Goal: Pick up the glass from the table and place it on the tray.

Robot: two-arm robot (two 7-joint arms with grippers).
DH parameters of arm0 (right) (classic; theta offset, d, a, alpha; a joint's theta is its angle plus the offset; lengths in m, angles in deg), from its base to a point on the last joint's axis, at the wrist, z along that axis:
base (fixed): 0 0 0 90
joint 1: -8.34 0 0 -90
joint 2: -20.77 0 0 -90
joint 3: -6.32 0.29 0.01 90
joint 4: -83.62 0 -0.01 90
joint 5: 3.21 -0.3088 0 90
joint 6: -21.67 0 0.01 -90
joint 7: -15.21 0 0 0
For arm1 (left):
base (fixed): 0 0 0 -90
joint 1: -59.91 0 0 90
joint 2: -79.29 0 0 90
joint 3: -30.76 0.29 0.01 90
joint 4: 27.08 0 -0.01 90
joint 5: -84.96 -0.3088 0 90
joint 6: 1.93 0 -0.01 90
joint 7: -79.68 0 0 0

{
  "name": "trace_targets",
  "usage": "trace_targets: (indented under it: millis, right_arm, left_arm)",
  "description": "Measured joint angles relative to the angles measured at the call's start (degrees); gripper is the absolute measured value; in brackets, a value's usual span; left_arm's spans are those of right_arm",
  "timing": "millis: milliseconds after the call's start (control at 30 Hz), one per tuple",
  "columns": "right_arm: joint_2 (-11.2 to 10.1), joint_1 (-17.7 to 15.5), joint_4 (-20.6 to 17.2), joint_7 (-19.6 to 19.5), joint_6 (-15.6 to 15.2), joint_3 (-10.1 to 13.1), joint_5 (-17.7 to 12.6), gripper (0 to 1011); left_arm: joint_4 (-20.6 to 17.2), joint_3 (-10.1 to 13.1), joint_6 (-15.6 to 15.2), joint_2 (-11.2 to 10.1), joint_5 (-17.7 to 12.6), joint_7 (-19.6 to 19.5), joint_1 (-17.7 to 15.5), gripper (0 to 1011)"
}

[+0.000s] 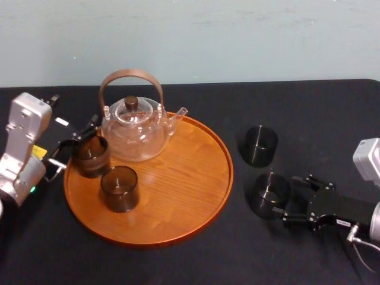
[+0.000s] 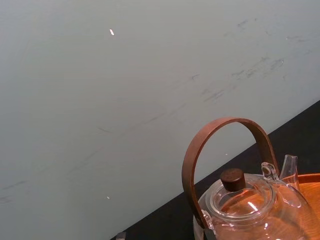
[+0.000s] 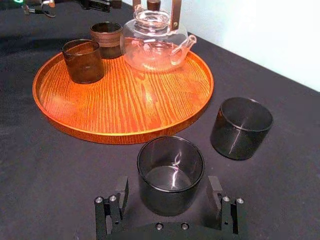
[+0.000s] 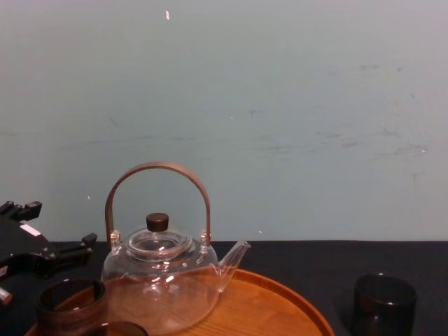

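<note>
Much was cut off or hard to read. From the chest we saw the teapot [image 4: 164, 276] whole, but only the far part of the tray [image 4: 280, 308] and the upper half of the left tumbler [image 4: 70, 301] on it. The left wrist camera caught mostly the wall [image 2: 125, 90] and the teapot's top. From the head, the right gripper [image 3: 169, 190] was dark against the black table [image 1: 196, 261], so we judged it from its own wrist camera. There it stood wide open and held nothing. The glass [image 3: 170, 165] was upright between its fingers [image 3: 112, 207] with a narrow gap on each side, as far as we could see, and the fingertips reached about halfway along it. The glass stood on the table just right of the tray's near right rim, not on the tray. A second tumbler [image 3: 241, 127] stood on the table just beyond it, farther away and not touching it. On the tray the teapot sat at the far left, with the left tumbler beside it at the left rim and a near tumbler [image 1: 119, 188] closer to us. The left gripper [image 1: 74, 145] hovered at the tray's left edge, close by the left tumbler; it was open and held nothing.
</note>
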Motion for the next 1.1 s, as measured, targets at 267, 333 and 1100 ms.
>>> trace_targets:
  millis: [267,333,1100]
  right_arm:
    - [1.15,2.46,1.58,-0.15,-1.87,-1.68,0.16,1002]
    - [1.36,2.88,1.8,-0.18,-2.25,-1.98,0.18,1002]
    - [3.15,8.27,4.44,-0.63,-5.64,-6.02,1.32,1002]
  left_arm:
    - [0.0,0.0,0.0,0.0,0.0,0.0,0.0,1001]
    - [0.0,0.0,0.0,0.0,0.0,0.0,0.0,1001]
    - [0.0,0.0,0.0,0.0,0.0,0.0,0.0,1001]
